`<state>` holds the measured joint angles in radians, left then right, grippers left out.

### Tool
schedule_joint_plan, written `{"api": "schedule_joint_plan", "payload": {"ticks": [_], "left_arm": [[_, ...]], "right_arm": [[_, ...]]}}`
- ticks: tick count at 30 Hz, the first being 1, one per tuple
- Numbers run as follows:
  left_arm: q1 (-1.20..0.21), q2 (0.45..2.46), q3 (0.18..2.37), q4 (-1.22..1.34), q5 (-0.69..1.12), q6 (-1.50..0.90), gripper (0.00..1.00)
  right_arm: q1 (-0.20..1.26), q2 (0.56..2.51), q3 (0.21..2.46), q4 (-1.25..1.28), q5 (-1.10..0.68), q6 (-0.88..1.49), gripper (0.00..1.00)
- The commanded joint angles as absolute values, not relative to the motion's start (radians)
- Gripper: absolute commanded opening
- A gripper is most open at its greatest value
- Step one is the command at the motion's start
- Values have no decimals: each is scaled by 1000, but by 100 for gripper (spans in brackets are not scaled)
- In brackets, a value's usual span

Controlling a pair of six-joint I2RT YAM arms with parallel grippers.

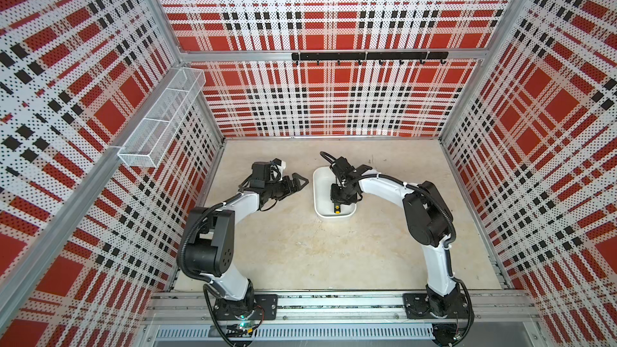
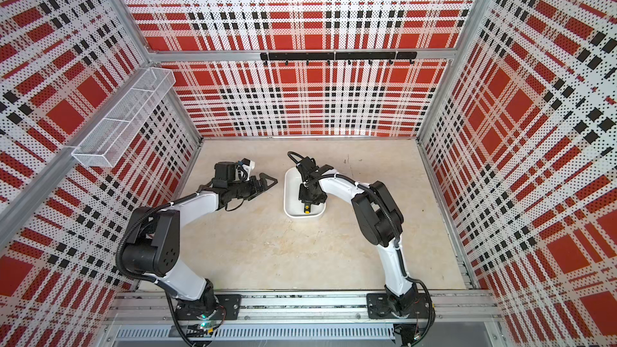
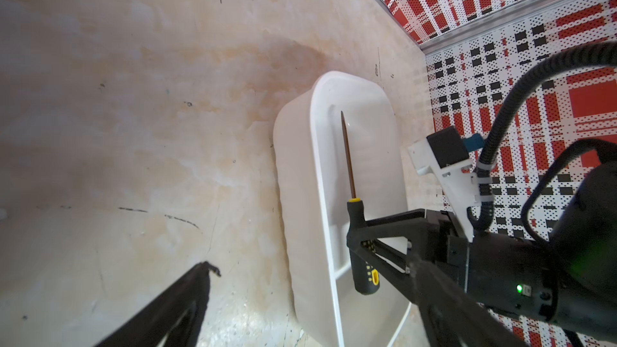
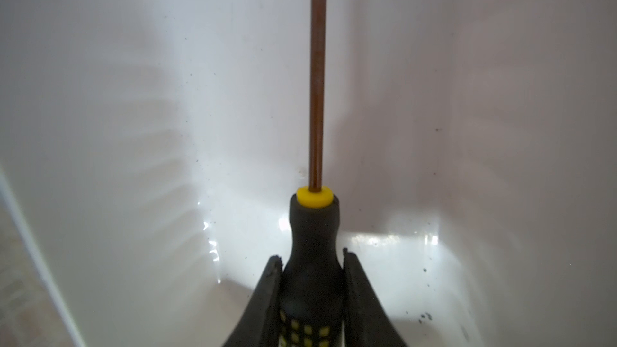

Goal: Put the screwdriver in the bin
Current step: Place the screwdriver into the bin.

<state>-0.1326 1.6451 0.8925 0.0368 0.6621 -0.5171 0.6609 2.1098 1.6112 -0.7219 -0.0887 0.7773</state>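
Right end effector: I see its two black fingers pressed onto the black, yellow-marked handle of the screwdriver, pinching it just behind the yellow collar. The thin shaft runs lengthwise inside the white plastic bin, between its long walls. In the left wrist view the shaft's tip lies low near the floor of the bin; I cannot tell whether it touches. In a top view the yellow end cap of the screwdriver shows at the bin's near end, under the arm. The bin stands on the beige surface. Left end effector: spread and holding nothing, just beside the bin. A white wire-mesh basket hangs on the left wall.
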Motion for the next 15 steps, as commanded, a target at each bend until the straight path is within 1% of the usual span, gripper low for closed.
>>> {"api": "schedule_joint_plan", "payload": {"ticks": [1,3,9,15], "left_arm": [[-143,1659,901,51,682,-500,98],[-144,1659,902,50,684,-500,98],[-145,1665,903,50,687,-499,98],[-147,1657,907,50,686,-498,98]], "right_arm": [[670,2129,1632,-740,-66,786,25],[671,2129,1629,-738,-65,786,33],[672,2123,1629,-735,-63,782,46],[673,2092,1627,-736,-51,781,53]]}}
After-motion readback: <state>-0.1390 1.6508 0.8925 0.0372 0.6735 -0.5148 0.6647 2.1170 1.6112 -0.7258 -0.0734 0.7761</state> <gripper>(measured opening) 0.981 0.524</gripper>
